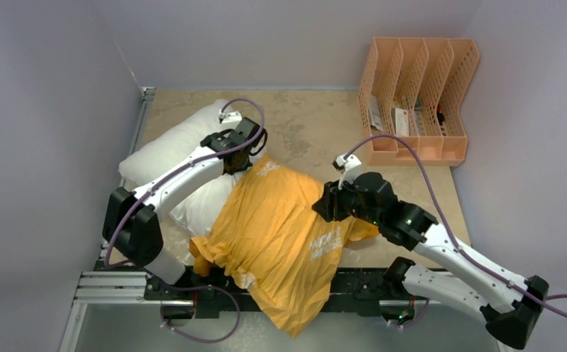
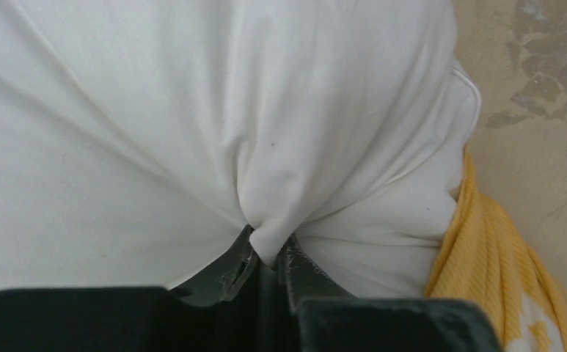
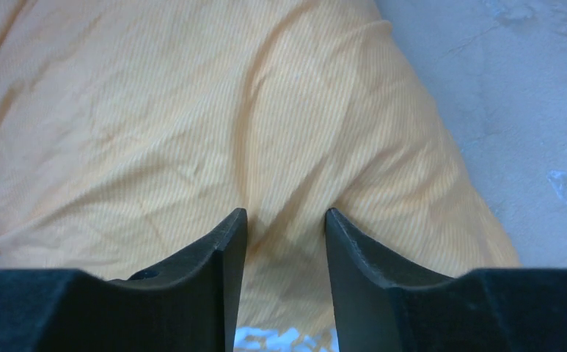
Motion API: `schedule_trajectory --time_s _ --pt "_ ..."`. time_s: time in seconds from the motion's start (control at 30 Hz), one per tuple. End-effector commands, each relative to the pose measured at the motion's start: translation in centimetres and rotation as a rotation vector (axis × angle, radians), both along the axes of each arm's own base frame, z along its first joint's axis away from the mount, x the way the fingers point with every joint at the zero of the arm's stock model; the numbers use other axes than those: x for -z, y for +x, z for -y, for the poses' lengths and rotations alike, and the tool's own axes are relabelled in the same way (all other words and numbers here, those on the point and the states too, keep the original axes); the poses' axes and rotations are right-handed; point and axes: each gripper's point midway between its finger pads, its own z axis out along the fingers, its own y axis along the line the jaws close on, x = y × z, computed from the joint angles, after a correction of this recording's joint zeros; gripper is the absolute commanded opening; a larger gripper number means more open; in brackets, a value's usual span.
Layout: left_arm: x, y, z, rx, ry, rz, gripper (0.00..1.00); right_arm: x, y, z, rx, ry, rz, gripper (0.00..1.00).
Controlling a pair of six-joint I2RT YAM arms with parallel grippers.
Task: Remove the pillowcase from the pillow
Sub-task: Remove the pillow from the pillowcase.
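The white pillow [image 1: 170,147] lies at the back left, its near end still inside the orange-yellow pillowcase [image 1: 273,235], which shows white lettering and hangs over the table's near edge. My left gripper [image 1: 238,158] is at the pillowcase's open end. In the left wrist view it [image 2: 269,246] is shut on a pinched fold of the pillow [image 2: 192,110], with the pillowcase edge [image 2: 489,257] at the right. My right gripper [image 1: 326,204] rests on the pillowcase's right side. In the right wrist view it [image 3: 285,216] stands open against the pillowcase [image 3: 192,132], with fabric between the fingers.
A peach desk organiser [image 1: 416,103] with papers stands at the back right. Bare tabletop [image 1: 302,128] lies between it and the pillow. Grey walls close in on the left, back and right. A metal rail [image 1: 111,286] runs along the near edge.
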Motion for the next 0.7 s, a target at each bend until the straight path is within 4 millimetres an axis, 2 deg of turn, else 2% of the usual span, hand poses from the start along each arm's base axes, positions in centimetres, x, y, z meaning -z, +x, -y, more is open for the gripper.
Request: schedule_trajectory --time_s 0.0,0.1,0.2,0.27,0.33,0.4,0.43,0.47,0.57,0.63,0.67 --pt "2.8 -2.7 -1.2 0.038 0.018 -0.095 0.0 -4.0 -0.4 2.3 0.076 0.019 0.052 0.51" --pt "2.1 -3.0 -1.6 0.041 0.013 -0.07 0.0 -3.5 0.5 4.8 0.224 -0.067 0.0 0.74" --pt "1.4 -3.6 -2.0 0.036 -0.012 -0.033 0.0 -2.8 1.5 4.9 0.249 -0.07 -0.088 0.86" --pt "0.5 -4.0 -2.1 0.031 -0.045 0.004 0.0 -3.6 1.9 2.7 0.14 0.029 -0.113 0.88" --pt "0.1 -4.3 -2.0 0.036 -0.075 0.019 0.0 -4.5 1.7 -0.1 0.011 0.115 -0.122 0.98" --pt "-0.2 -4.6 -1.9 0.036 -0.103 0.028 0.0 -4.7 2.0 -2.0 -0.063 0.143 -0.153 0.99" --pt "-0.5 -4.7 -2.0 0.027 -0.107 0.039 0.0 -3.9 2.7 -2.3 -0.068 0.112 -0.154 0.97" --pt "-0.8 -4.7 -2.4 0.01 -0.108 0.055 0.0 -3.7 3.1 -2.8 -0.089 0.095 -0.16 0.91" --pt "-2.0 -4.8 -3.5 -0.046 -0.104 0.114 0.0 -1.4 2.5 -2.3 -0.079 0.038 -0.249 0.56" --pt "-2.9 -4.8 -4.6 -0.096 -0.094 0.159 0.0 -1.0 2.4 -1.0 -0.006 0.032 -0.237 0.38" --pt "-3.2 -4.9 -5.2 -0.127 -0.086 0.178 0.0 -1.5 2.0 -0.2 0.026 0.051 -0.209 0.31"
